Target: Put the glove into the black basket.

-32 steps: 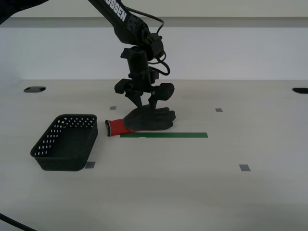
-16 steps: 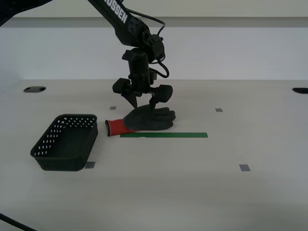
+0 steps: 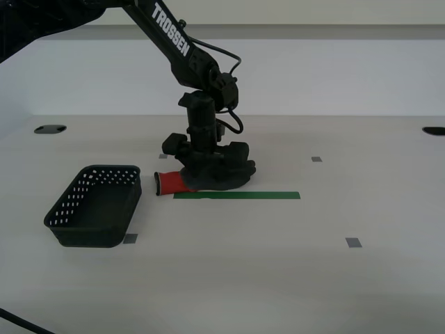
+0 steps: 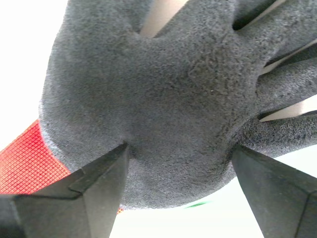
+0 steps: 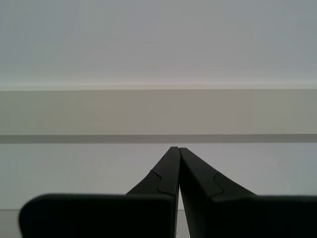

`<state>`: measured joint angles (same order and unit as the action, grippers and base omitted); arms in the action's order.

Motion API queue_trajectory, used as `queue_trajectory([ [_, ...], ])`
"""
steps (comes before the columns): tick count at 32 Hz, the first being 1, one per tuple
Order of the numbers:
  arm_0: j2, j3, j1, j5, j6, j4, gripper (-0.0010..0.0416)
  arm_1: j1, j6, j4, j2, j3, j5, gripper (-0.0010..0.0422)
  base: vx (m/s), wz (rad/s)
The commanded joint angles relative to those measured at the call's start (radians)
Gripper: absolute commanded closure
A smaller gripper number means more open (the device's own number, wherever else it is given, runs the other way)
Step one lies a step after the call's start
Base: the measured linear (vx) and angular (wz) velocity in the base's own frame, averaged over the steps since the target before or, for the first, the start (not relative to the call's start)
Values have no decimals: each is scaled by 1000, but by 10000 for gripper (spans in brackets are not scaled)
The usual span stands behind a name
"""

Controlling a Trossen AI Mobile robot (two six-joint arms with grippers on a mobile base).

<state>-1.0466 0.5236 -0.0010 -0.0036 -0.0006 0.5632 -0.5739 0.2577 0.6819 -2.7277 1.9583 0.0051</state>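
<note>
The glove (image 3: 235, 178), dark grey with a red cuff, lies flat on the white table, cuff toward the black basket (image 3: 83, 239). The basket stands empty at the exterior view's left, a short gap from the cuff. My second gripper (image 3: 208, 174) is down on the glove's palm, open. In the second wrist view the glove (image 4: 163, 94) fills the frame, and the second gripper (image 4: 178, 148) has one fingertip at each side of the palm, touching it. My first gripper (image 5: 178, 151) is shut on nothing and faces a bare wall; it does not show in the exterior view.
A green tape strip (image 3: 236, 195) lies just in front of the glove. Small grey squares (image 3: 354, 243) mark the table. Dark round holes (image 3: 50, 129) sit at the table's far corners. A wall runs behind the table.
My second gripper has come down from just above the glove onto its palm, jaws still open. The glove and basket have not moved.
</note>
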Motion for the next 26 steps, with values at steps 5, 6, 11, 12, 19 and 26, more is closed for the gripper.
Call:
queue_trajectory([
  [5, 0, 1, 1, 0, 0, 1, 405, -1, 3, 12, 0, 0, -31, 350, 0, 0],
  [6, 0, 1, 1, 0, 0, 1, 405, -1, -9, 10, 0, 0, -8, 405, 0, 0],
  [11, 0, 1, 1, 0, 0, 1, 405, -1, -19, 10, 2, 4, 13, 413, 0, 0],
  [12, 0, 1, 1, 0, 0, 1, 405, -1, -31, 11, 3, 4, 13, 415, 0, 0],
  [19, 0, 1, 1, 0, 0, 0, 405, -2, -87, 67, 29, 22, 13, 414, 0, 0],
  [26, 0, 1, 1, 0, 0, 0, 405, -2, -211, 194, 142, 31, 13, 414, 0, 0],
])
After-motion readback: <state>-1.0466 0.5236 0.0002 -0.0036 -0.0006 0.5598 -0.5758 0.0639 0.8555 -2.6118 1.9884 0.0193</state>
